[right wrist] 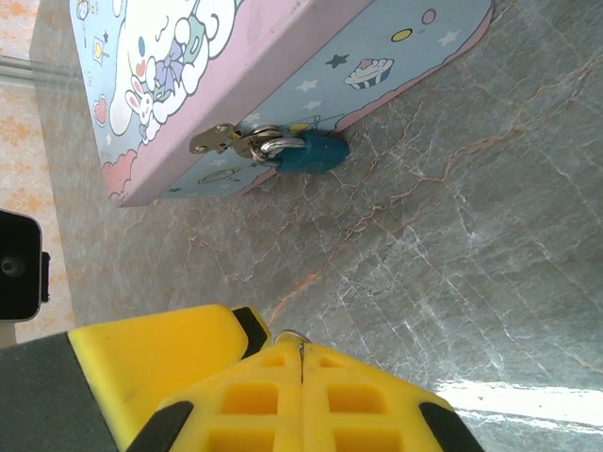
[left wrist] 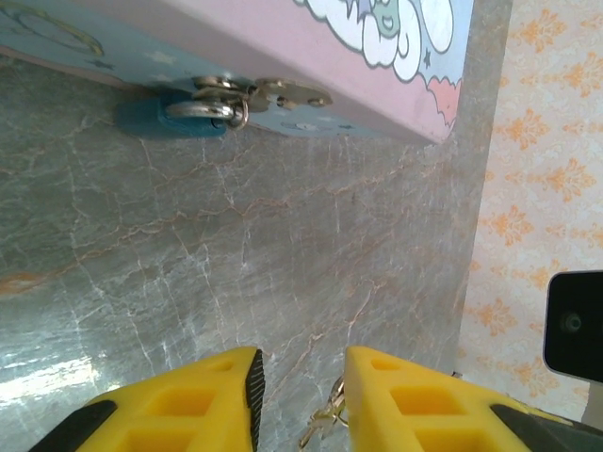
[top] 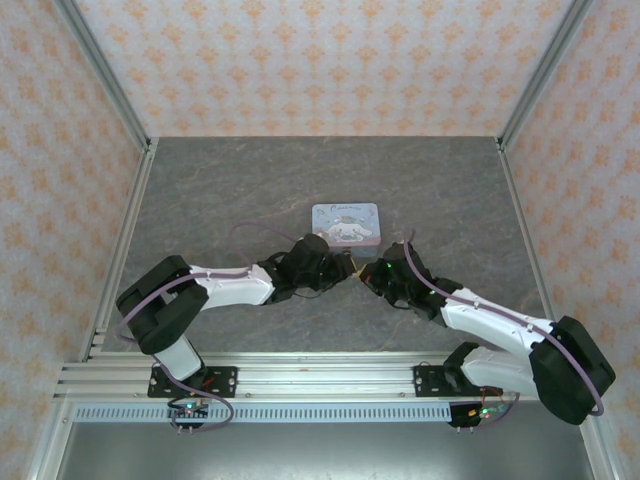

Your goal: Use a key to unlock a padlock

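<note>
My right gripper [right wrist: 301,347] is pinched shut on what I take for the small golden metal key [left wrist: 325,424]; my left gripper [left wrist: 301,363] stands partly apart around it. The tiny teal padlock [right wrist: 316,153] hangs closed on the pastel cartoon tin [right wrist: 283,56], well apart; inserting and turning remain.

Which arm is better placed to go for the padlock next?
Left, probably: it is closing to take over the metal bit at the shut right claw's tips, the padlock straight ahead on the tin. The left claw's jaws stand apart around a golden metal piece.

At the frame's bottom the right gripper [right wrist: 300,356] is seen pressed shut. Above it, the blue padlock [right wrist: 316,153] is hung from the pastel tin [right wrist: 283,66] at its hasp [right wrist: 219,139], against the marble table [right wrist: 452,264].
</note>
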{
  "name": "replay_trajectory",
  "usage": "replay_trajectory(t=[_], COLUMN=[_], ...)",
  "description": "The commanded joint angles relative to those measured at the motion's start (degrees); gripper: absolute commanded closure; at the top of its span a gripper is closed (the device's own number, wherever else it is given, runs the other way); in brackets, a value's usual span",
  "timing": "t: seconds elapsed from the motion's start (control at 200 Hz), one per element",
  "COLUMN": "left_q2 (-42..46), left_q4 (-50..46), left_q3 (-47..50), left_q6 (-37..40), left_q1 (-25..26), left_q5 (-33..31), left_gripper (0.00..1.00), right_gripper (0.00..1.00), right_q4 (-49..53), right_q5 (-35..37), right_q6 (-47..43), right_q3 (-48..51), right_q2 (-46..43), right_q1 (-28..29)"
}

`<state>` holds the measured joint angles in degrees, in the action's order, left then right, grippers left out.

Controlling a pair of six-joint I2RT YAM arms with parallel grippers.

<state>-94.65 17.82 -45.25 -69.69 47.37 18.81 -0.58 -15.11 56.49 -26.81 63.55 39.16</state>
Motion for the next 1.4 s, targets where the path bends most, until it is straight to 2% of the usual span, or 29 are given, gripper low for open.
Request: replay_trajectory(t=[0.0, 0.4, 0.515, 0.671, 0.896, 0.926, 0.981, 1.011, 1.041, 1.096, 1.226, 1.391], left_q2=[-0.6, -1.0, -1.2, -1.4, -1.2, -1.0, -0.4, 0.0, 0.5, 1.4, 3.5, 6.2], left_q4=[1.6, 1.3, 1.3, 1.1, 0.2, -0.2, -1.8, -3.1, -4.4, -7.1, -9.9, -11.7], left_q3=[-0.1, -0.6, -0.9, -1.4, -2.2, -2.2, -2.8, -3.2, -3.6, -4.6, -5.7, -6.7], left_q6=[-0.5, -0.6, -0.4, -0.3, 0.2, 0.6, 1.9, 3.0, 4.1, 6.1, 11.3, 19.0], left_q1=[0.5, 0.9, 0.9, 0.9, 0.9, 0.9, 0.8, 0.9, 0.7, 0.6, 0.2, -1.6], left_q5=[-1.9, -2.2, -2.2, -2.2, -2.6, -2.8, -3.3, -3.7, -4.1, -4.7, -4.5, -2.2], left_gripper=[0.73, 0.81, 0.87, 1.00, 1.00, 1.00, 1.00, 1.00, 1.00, 1.00, 1.00, 1.00], right_gripper=[1.00, 1.00, 1.00, 1.00, 1.00, 0.90, 0.63, 0.54, 0.49, 0.45, 0.44, 0.45], right_q4=[-2.1, -3.3, -3.4, -3.6, -3.7, -3.3, -1.8, -0.3, 0.8, 1.9, 1.4, -2.1], right_q5=[-0.3, -1.1, -1.3, -1.5, -1.9, -1.8, -1.4, -0.6, 0.1, 0.6, -2.0, -6.1], right_q6=[0.8, 1.3, 1.5, 1.7, 1.6, 1.4, 0.8, 0.5, 0.3, 0.5, 0.6, -7.6], right_q3=[0.9, 1.9, 2.0, 2.0, 2.0, 2.1, 2.2, 2.4, 2.8, 4.1, 7.1, 7.8], right_q2=[0.3, 0.3, 0.3, 0.3, 0.1, -0.1, -1.0, -1.9, -3.0, -5.5, -11.5, -17.2], right_q1=[-0.6, -1.1, -1.1, -1.1, -1.1, -1.1, -1.2, -1.2, -1.3, -2.1, -5.8, -8.3])
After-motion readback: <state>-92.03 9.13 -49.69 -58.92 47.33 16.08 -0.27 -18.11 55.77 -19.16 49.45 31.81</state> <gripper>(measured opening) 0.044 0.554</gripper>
